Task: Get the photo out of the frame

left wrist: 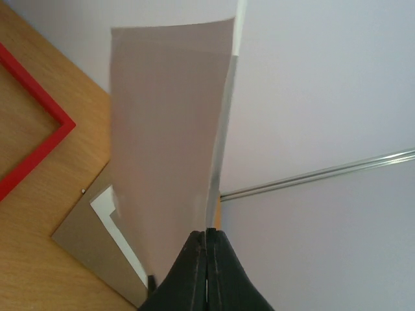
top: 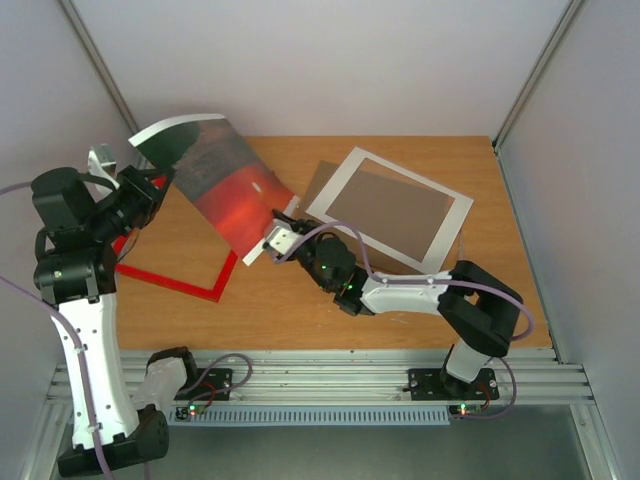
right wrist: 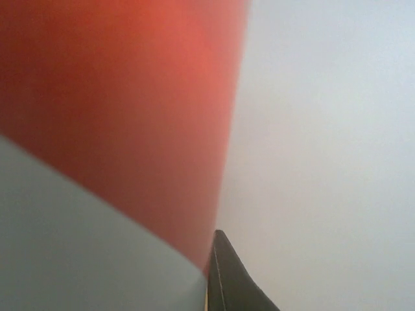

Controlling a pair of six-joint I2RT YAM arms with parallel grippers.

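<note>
The photo (top: pixel 225 185), a red sunset print with a white edge, hangs in the air above the table's left half, stretched between both grippers. My left gripper (top: pixel 150 190) is shut on its left long edge. In the left wrist view the print's pale back (left wrist: pixel 168 129) rises from the closed jaws (left wrist: pixel 207 233). My right gripper (top: pixel 280 238) is shut on the photo's near short edge; the right wrist view shows the red print (right wrist: pixel 130 97) blurred against one dark fingertip (right wrist: pixel 224 272). The red frame (top: pixel 175 283) lies flat on the table below the photo and apart from it, also visible as the frame (left wrist: pixel 39 139) in the left wrist view.
A white mat border (top: pixel 440 240) with a dark pane (top: pixel 390 205) lies on the table's right half, beside my right arm. Grey walls close in the table on the left, back and right. A corner of the mat (left wrist: pixel 107 207) shows in the left wrist view.
</note>
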